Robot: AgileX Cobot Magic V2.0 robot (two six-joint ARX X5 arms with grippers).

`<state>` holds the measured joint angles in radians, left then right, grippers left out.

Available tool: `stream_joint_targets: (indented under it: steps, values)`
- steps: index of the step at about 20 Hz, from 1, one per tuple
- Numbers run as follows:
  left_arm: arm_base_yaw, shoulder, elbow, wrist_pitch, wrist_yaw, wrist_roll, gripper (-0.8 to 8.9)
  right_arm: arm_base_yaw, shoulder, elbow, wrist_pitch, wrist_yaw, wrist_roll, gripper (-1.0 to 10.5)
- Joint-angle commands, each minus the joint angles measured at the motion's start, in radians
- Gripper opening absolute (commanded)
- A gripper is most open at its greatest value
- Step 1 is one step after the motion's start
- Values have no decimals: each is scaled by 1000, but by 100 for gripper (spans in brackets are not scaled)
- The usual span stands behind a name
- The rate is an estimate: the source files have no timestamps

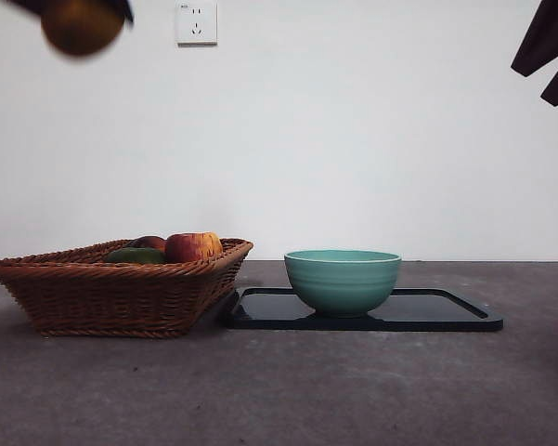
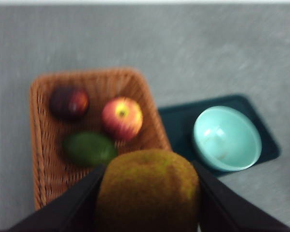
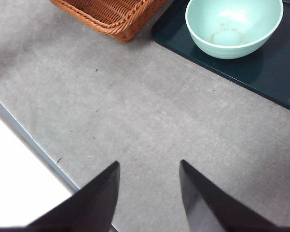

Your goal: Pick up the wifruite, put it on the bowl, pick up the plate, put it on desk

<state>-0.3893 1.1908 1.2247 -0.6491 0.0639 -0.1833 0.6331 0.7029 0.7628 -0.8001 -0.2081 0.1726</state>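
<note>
The left gripper [image 2: 147, 193], fingers clamped on the wifruite [image 2: 147, 191], hangs high above the wicker basket [image 1: 121, 293]. The task calls for carrying it over the mint-teal bowl [image 1: 342, 279] and lowering. The right gripper [image 3: 149, 193] waits, fingers apart and empty.

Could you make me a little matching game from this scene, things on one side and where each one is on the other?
Things:
1. wifruite
2. bowl
3. apple
4. right gripper

Places:
A. in the wicker basket
B. on the dark tray
C. held in the left gripper, high up
D. open above bare desk

Pairs: 1-C, 2-B, 3-A, 4-D
</note>
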Motion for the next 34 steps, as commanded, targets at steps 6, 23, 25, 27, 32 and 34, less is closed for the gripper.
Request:
stream_joint_targets:
  steps: [6, 23, 25, 27, 32, 34]
  values:
    - [-2, 126, -193, 240, -48, -72, 176, 7, 7, 3, 7, 2, 0, 198]
    - [-10, 499, -193, 401, -45, -69, 322, 7, 8, 3, 7, 2, 3, 198]
    - [-15, 499, -192, 390, -43, -69, 347, 7, 7, 3, 7, 2, 3, 198]
    - [-15, 488, -188, 374, -42, -69, 387, 7, 8, 3, 7, 2, 3, 198]
    - [-15, 323, -188, 348, -41, -67, 387, 7, 8, 3, 8, 2, 3, 198]
    - [-17, 213, -188, 295, -41, -55, 385, 7, 8, 3, 18, 2, 3, 198]
